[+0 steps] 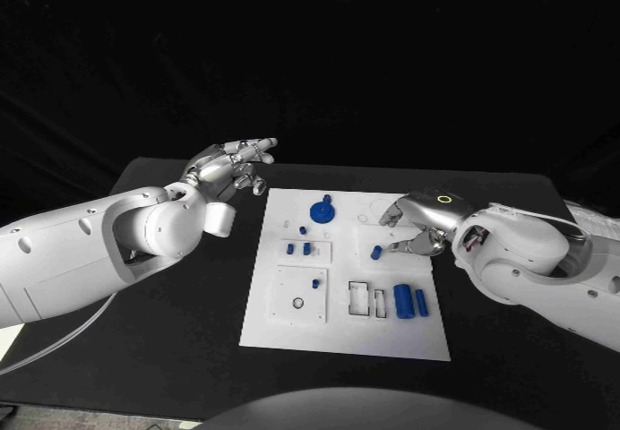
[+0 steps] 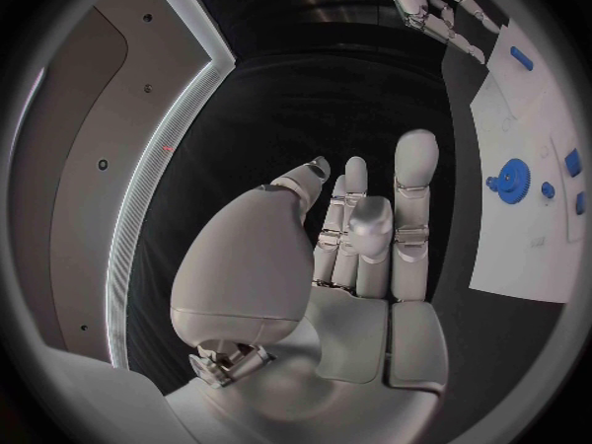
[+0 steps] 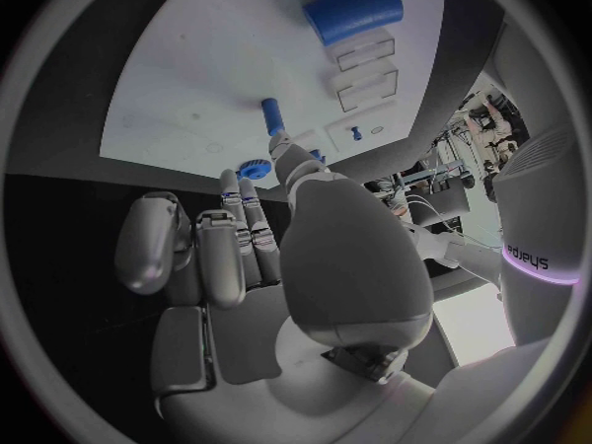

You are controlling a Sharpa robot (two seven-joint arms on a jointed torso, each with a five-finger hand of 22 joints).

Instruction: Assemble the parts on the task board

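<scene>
Task board: task board [image 1: 348,340] – the white plate lying flat in the middle of the black table [image 1: 168,358], between the two hands.
Blue gear: blue gear [image 1: 322,212] sits near the far edge of the board, with a small knob on top.
Small pegs: two small blue pegs [image 1: 300,248] stand side by side, just nearer than the gear.
Lone peg: short blue peg [image 1: 376,253] lies on the board's right part, just beside the right hand's fingertips.
Big cylinders: two blue cylinders [image 1: 412,300] lie side by side on the board's right part, near its front edge, next to two small box-shaped slots [image 1: 365,298].
Left hand: left hand [image 1: 230,172] is off the board, just past its far left corner. Its fingers are spread and a little bent, and it holds nothing.
Right hand: right hand [image 1: 416,224] is over the board's right edge, fingers curled down toward the lone peg. I cannot tell if a fingertip touches the peg – it does not look held.
Step now: it looks like the right hand is reaching for the lone peg.
Next move: the fingers likely need to pinch the peg gently and keep it straight, so it can go into its hole.
</scene>
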